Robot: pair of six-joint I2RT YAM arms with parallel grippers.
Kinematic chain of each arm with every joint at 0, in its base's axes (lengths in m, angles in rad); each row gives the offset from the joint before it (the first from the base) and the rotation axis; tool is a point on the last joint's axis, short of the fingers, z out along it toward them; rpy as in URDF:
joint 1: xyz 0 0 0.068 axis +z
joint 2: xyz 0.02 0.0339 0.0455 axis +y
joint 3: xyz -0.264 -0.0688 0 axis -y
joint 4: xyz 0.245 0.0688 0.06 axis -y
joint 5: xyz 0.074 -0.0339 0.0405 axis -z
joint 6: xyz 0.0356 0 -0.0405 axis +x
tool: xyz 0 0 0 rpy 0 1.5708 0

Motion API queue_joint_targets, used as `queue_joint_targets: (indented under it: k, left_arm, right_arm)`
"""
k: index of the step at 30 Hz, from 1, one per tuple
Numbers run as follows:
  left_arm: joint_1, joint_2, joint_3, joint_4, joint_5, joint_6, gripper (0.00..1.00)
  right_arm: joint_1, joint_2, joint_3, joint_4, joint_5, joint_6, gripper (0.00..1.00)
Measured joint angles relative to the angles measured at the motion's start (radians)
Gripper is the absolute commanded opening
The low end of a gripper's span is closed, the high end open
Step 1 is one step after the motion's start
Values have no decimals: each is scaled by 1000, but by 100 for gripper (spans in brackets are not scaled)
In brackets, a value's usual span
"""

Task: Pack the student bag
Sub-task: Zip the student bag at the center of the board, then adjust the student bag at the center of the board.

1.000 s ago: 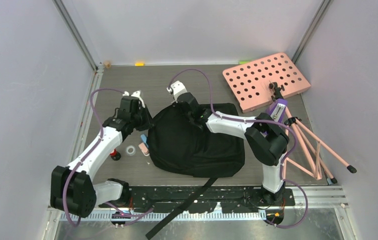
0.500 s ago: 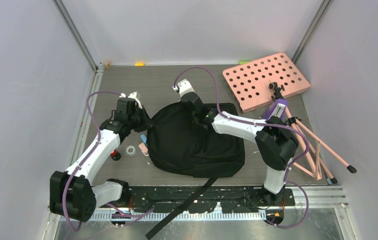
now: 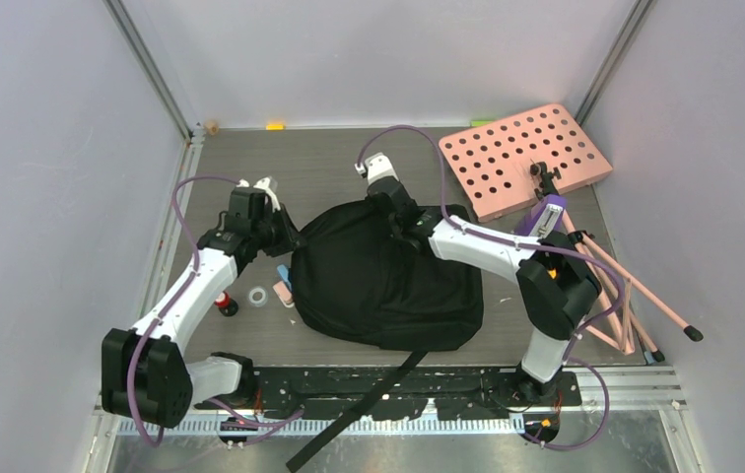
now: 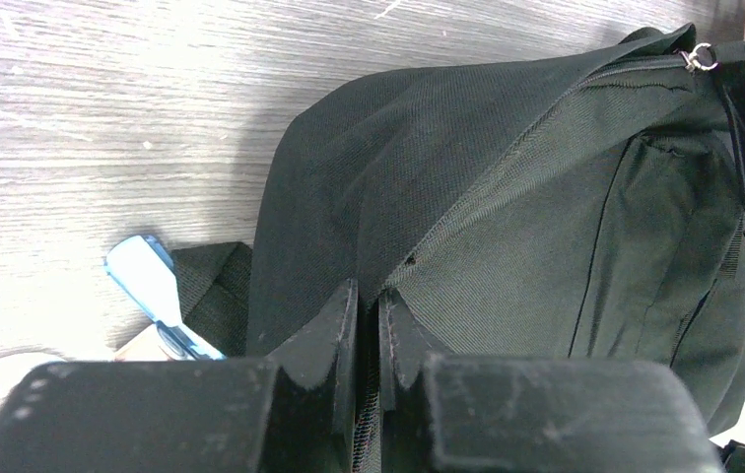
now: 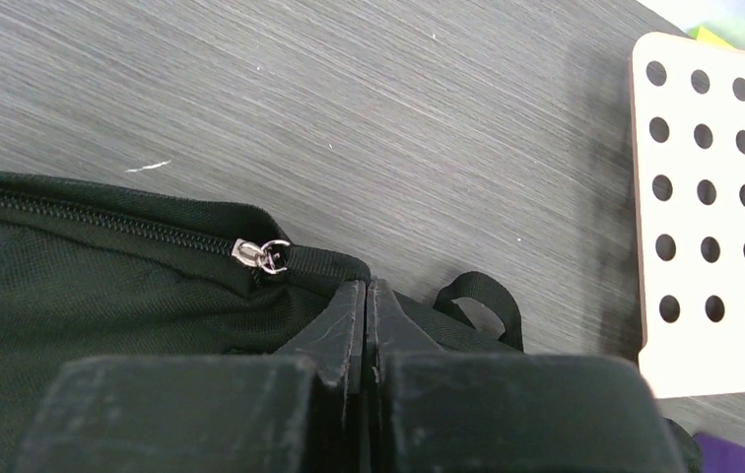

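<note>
Top external view, read from 6 o'clock to 12 o'clock. At 6 o'clock a strap [image 3: 349,426] of the bag [image 3: 388,286] trails over the near edge of the table [image 3: 309,177], between the two arm bases. We find the bag itself at the centre of the table, black and slumped, the largest object shown.

Along its 9 o'clock side lie four small articles close together. These are a red-and-black object [image 3: 223,304], a white ring [image 3: 258,296], a pink block [image 3: 284,293] against the bag's edge, and a blue piece [image 3: 281,273] beside the bag's corner.

At 10 o'clock of the bag the left gripper [image 3: 288,243] meets that corner. In the left wrist view we see its jaws drawn almost together, with a fold of the bag's cloth pinched between them. The blue piece lies at 9 o'clock of the fingertips.

At 12 o'clock of the bag the right gripper [image 3: 403,219] stands on the far rim. In the right wrist view we see its jaws pressed fully together, the tips gripping the zipper's fabric pull tab. A metal zipper pull [image 5: 262,254] lies just at 10 o'clock of the tips, and a webbing loop [image 5: 477,296] at 3 o'clock.

At 3 o'clock of the table lie pink stand legs [image 3: 625,296]. At 1 o'clock rests a pink board [image 3: 524,158] with round holes, apart from the bag.
</note>
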Motion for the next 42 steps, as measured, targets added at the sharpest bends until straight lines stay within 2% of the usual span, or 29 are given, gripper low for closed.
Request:
queue_joint_targets:
  k: [1,3,4,5,7,11,17,25,30,31,32,35,37,42]
  left_arm:
    - [0,6,8,-3,5,2,0]
    - [0,15,21,-7,17,3,0]
    - [0,17,28,-13,23,3,0]
    - [1,18,33,-21,23,7,0]
    - [7,24,45,-49,31,11,0]
    - [12,57,91,-95,46,28,0]
    - [13,170,236,-170,51,66,0]
    - [44,391,440,-165,46,88,0]
    - [77,550,559,-108,77,86,2]
    - [82,575,578,-98,84,86,7]
    - [88,607,605,-91,90,89,18]
    - [97,665,660,-74,100,105,57]
    - [101,671,674,-58,95,119,73]
    - [108,595,626,0,35,138,82]
  right_arm:
    - [-1,-6,0,-10,-3,2,6]
    - [-5,-24,3,-46,-15,7,36]
    - [-7,-32,5,-62,-20,11,44]
    - [-10,-43,8,-85,-15,17,57]
    - [-25,-80,13,-148,-12,35,69]
    - [-56,-165,47,-281,-13,82,77]
    - [-113,-340,32,-442,-40,179,83]
    - [-211,-617,-168,-548,-75,321,86]
    - [-220,-739,-301,-581,-144,384,86]
    - [-220,-761,-326,-580,-165,394,86]
    - [-220,-778,-344,-581,-182,402,86]
    - [-220,-814,-386,-581,-232,426,86]
    - [-220,-821,-393,-581,-258,435,86]
    - [-220,-820,-392,-571,-291,437,85]
